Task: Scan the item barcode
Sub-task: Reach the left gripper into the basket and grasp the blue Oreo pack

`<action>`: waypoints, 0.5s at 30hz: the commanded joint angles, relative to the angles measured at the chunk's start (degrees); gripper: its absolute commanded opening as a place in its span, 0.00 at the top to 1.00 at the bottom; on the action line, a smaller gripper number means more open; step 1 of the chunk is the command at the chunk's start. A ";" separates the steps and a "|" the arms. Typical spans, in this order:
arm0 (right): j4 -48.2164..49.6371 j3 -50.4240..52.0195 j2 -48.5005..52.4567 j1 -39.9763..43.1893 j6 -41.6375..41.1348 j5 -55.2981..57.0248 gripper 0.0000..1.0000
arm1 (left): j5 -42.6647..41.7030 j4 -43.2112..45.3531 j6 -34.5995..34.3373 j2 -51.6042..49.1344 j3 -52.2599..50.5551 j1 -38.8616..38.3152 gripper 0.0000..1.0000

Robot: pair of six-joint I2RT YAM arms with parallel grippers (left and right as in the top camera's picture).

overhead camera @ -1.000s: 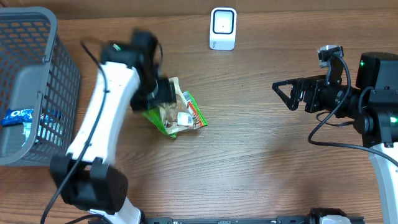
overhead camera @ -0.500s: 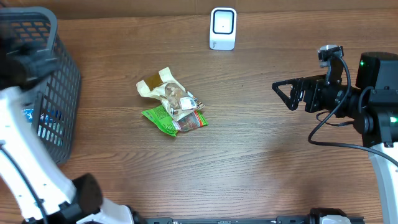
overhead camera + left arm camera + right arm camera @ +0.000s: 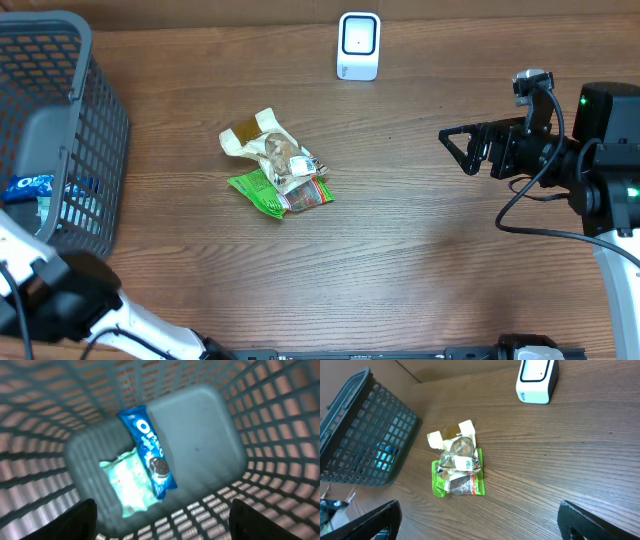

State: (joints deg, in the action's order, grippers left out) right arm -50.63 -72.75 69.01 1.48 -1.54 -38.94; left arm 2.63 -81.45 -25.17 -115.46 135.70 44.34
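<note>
Wood table (image 3: pixel 400 260). I see right gripper (image 3: pixel 453 152) wide open, empty; snack packets (image 3: pixel 277 175) well to the left of it, scanner (image 3: pixel 358 45) ahead-left. Left gripper (image 3: pixel 160 527) open, empty, above basket (image 3: pixel 260 425); Oreo pack (image 3: pixel 150 455) below it.

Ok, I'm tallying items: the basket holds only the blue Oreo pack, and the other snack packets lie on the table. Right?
Not quite: the basket holds two things. Next to the blue Oreo pack a pale green packet lies on its floor, as the left wrist view shows. The other snack packets do lie on the table.
</note>
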 commanded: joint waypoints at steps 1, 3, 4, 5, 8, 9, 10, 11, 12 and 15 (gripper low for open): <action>-0.26 -1.14 0.13 0.15 -0.20 0.39 0.00 | -1.42 0.70 -0.79 -5.62 -0.61 -0.11 0.25; -0.28 -1.14 0.13 0.15 -0.20 0.42 0.00 | -2.25 0.02 -0.55 -8.70 -0.61 -0.17 0.26; -0.26 -1.14 0.13 0.15 -0.20 0.42 0.00 | -2.29 -0.63 -0.59 -10.03 -0.61 -0.26 0.27; -0.24 -1.14 0.13 0.15 -0.20 0.44 0.00 | -2.27 -1.25 -0.57 -11.41 -0.61 -0.46 0.27; -0.07 -1.14 0.13 0.15 -0.20 0.48 0.00 | -2.16 -2.58 -0.57 -14.93 -0.61 -1.16 0.28; 0.00 -1.14 0.13 0.15 -0.20 0.48 0.00 | -2.12 -2.80 -0.57 -16.22 -0.61 -1.46 0.28; 0.04 -1.14 0.13 0.15 -0.20 0.48 0.00 | -2.03 -2.91 -0.57 -17.27 -0.61 -1.70 0.28; 0.02 -1.14 0.13 0.15 -0.20 0.48 0.00 | -2.01 -2.99 -0.57 -18.36 -0.63 -2.01 0.29; 0.00 -1.14 0.13 0.15 -0.20 0.48 0.00 | -1.95 -3.13 -0.59 -19.37 -0.66 -2.29 0.29; -0.07 -1.14 0.13 0.15 -0.20 0.48 0.00 | -0.90 -3.54 -0.63 -21.86 -0.68 -2.95 0.30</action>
State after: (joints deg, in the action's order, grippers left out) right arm -51.03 -72.75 69.04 1.48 -1.52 -38.65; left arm 1.13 -84.55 -25.17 -134.93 135.33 42.48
